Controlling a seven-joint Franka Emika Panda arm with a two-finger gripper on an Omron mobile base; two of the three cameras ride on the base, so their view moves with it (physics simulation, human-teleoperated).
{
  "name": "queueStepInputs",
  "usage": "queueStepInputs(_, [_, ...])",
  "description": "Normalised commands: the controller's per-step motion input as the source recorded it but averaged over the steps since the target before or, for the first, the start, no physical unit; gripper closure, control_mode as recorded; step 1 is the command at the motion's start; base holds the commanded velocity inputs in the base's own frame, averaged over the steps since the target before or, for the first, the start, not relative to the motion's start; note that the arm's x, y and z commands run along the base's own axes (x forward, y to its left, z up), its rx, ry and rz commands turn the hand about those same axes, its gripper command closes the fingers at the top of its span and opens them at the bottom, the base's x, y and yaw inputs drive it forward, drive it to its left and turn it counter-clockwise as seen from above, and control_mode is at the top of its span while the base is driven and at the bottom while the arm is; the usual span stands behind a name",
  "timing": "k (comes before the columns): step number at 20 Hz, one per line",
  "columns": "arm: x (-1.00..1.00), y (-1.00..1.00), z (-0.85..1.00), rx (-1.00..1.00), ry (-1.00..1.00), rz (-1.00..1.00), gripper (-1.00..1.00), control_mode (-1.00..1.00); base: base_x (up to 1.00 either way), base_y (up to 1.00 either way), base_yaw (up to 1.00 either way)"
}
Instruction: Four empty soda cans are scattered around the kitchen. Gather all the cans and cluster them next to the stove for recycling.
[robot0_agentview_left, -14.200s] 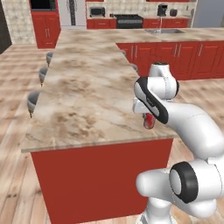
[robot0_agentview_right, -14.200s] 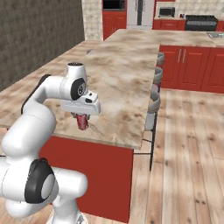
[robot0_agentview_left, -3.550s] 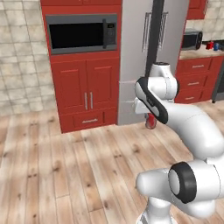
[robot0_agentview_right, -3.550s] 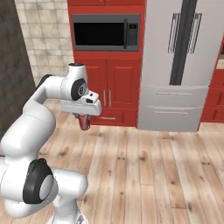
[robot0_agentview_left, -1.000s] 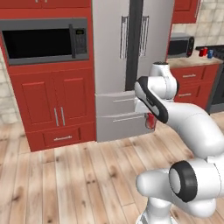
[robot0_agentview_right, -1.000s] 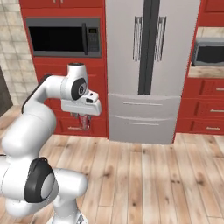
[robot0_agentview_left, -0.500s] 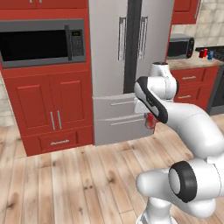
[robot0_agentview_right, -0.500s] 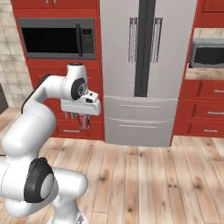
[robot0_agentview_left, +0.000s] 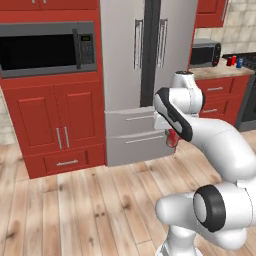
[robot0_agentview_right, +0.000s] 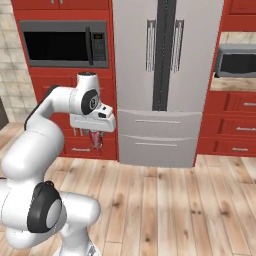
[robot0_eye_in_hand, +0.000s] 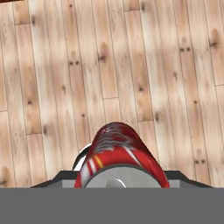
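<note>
Upright in the gripper (robot0_agentview_right: 95, 141) — clamped on it — sits a red soda can (robot0_eye_in_hand: 119, 153) — silver top, white markings.

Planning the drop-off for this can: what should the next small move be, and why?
Probably keep driving right toward the counter: the gripper holds a red can over bare floor, and three cans already stand there, next to a black appliance.
</note>
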Motion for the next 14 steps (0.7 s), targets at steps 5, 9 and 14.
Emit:
queueStepInputs(5, [0.0, 0.0, 0.0, 0.0, 0.0, 0.0, 1.0, 1.0, 0.23, -0.65, 0.08])
queueStepInputs(9, [0.0, 0.0, 0.0, 0.0, 0.0, 0.0, 1.0, 1.0, 0.78, -0.02, 0.02])
queueStepInputs(14, [0.0, 0.0, 0.0, 0.0, 0.0, 0.0, 1.0, 1.0, 0.69, 0.0, 0.0])
